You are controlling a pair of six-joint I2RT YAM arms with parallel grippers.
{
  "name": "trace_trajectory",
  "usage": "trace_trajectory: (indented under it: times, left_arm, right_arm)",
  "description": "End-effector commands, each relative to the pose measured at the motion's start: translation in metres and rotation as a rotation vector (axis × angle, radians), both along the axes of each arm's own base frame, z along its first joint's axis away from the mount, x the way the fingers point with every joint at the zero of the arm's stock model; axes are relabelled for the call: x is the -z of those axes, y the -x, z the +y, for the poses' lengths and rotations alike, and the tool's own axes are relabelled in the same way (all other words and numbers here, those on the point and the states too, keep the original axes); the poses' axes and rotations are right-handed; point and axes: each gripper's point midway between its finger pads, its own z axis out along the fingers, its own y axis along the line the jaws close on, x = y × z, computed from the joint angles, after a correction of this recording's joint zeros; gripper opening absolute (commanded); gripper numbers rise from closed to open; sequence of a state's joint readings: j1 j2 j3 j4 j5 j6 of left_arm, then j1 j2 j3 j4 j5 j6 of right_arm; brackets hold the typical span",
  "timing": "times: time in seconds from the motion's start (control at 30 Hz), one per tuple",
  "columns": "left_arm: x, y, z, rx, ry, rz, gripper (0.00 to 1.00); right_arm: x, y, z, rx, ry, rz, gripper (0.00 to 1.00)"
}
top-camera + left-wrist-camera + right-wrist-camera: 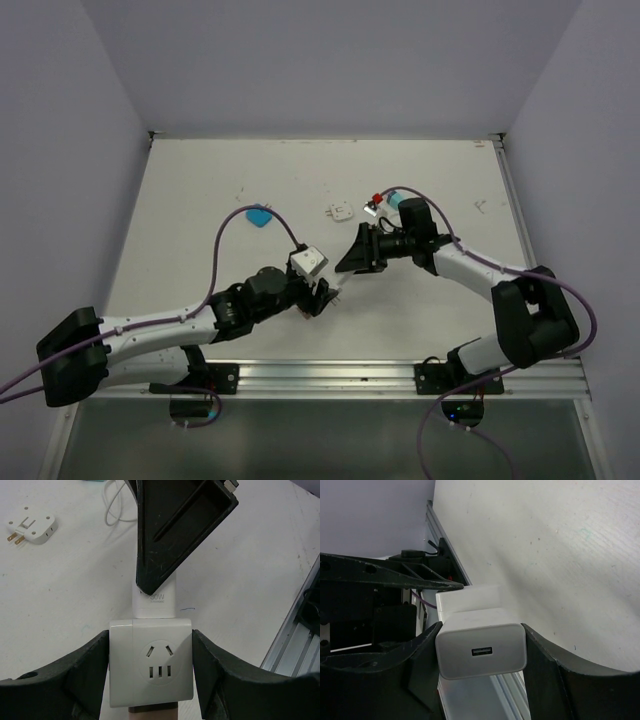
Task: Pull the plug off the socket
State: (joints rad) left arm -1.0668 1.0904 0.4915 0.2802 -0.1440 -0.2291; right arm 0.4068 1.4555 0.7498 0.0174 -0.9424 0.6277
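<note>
Left wrist, socket: the white cube socket (150,662) fills 6 o'clock, slotted face toward the camera; the table (60,595) lies behind it
Left wrist, left gripper: the left gripper (150,642) clamps the socket; one dark finger (85,670) presses on each side face
Left wrist, plug: the white plug (156,602) stands out of the socket's 12 o'clock side, seated against it; the right gripper (152,580) covers its far end from 12 o'clock
Left wrist, surroundings: a small plug block (32,528) with two brass prongs lies at 10 o'clock; a white cable (112,507) loops at 11 o'clock
Right wrist, plug: its end face with a small port faces the camera at 6 o'clock; the right fingers (555,680) touch both its sides, holding it
Right wrist, socket: just behind the plug, toward 12 o'clock; a left finger reaches it from 9 o'clock
Top, arms: the left comes from 7 o'clock, the right from 4 o'clock; the grippers meet near the table's middle, the socket and plug between them, too small to tell apart
Top, loose pieces: a blue teardrop piece (260,217) lies at 11 o'clock of that meeting point
</note>
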Motion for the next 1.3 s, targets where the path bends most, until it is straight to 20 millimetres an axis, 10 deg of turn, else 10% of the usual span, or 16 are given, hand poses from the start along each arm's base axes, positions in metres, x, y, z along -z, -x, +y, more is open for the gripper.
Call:
trace_trajectory:
  times: [0.0,0.13,0.8,1.27]
  left_arm:
    - [-0.046,-0.010,-0.008,-0.027,0.167,-0.077,0.00]
    - [-0.034,-0.006,-0.002,-0.036,0.160,-0.055,0.00]
    - [0.017,0.009,0.024,-0.081,0.104,0.074,0.00]
    - [0.019,-0.012,0.038,-0.244,0.050,0.089,0.00]
  right_arm:
    - [-0.009,0.001,0.006,-0.037,-0.043,-0.007,0.32]
    - [-0.010,-0.003,0.005,-0.032,-0.048,-0.004,0.00]
    - [-0.027,-0.056,-0.046,0.121,-0.088,-0.049,0.00]
    - [0.000,-0.091,-0.078,0.272,0.133,-0.112,0.00]
